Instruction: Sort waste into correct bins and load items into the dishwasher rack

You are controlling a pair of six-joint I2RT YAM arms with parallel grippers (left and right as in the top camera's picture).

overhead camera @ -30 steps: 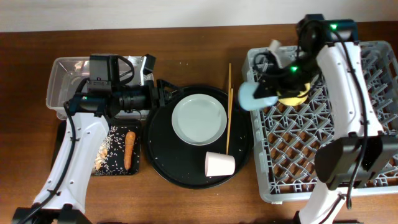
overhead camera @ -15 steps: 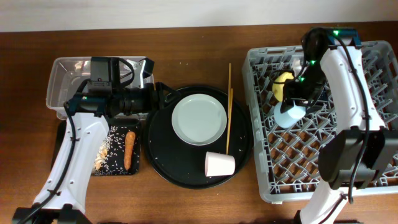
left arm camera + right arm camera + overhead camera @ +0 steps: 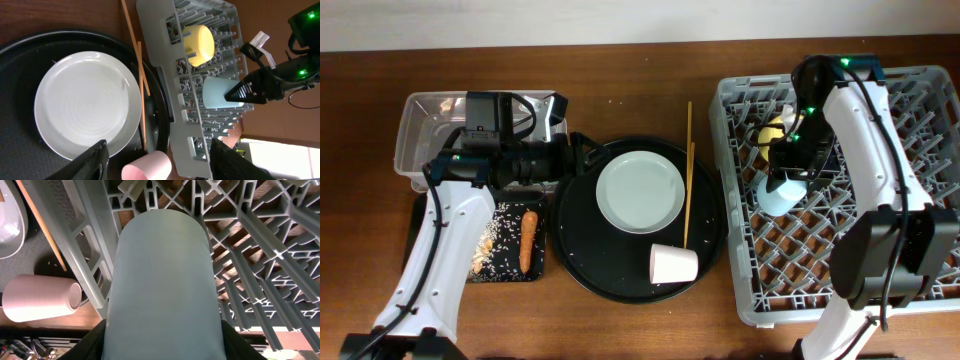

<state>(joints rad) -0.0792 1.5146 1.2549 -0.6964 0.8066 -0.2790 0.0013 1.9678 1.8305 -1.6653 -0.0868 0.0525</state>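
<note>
My right gripper (image 3: 790,178) is shut on the light blue cup (image 3: 778,194), holding it mouth-down over the grey dishwasher rack (image 3: 920,290) near its left side; the cup fills the right wrist view (image 3: 162,285). The yellow bowl (image 3: 776,130) sits in the rack behind it. My left gripper (image 3: 582,158) is open and empty at the left rim of the round black tray (image 3: 582,250). On that tray lie the grey-white plate (image 3: 640,192), the pink cup (image 3: 673,265) on its side, and wooden chopsticks (image 3: 688,170). The carrot (image 3: 528,240) and rice scraps (image 3: 485,245) lie in the shallow black tray (image 3: 510,277).
The clear tub (image 3: 420,120) stands at the back left, partly hidden by my left arm. The rack's left wall (image 3: 85,265) stands between the blue cup and the pink cup (image 3: 40,297). Bare wooden table (image 3: 650,110) shows behind the round tray.
My right gripper carried the blue cup from the rack's left edge rightward and down into the rack, turning it mouth-down. The left arm has not moved.
</note>
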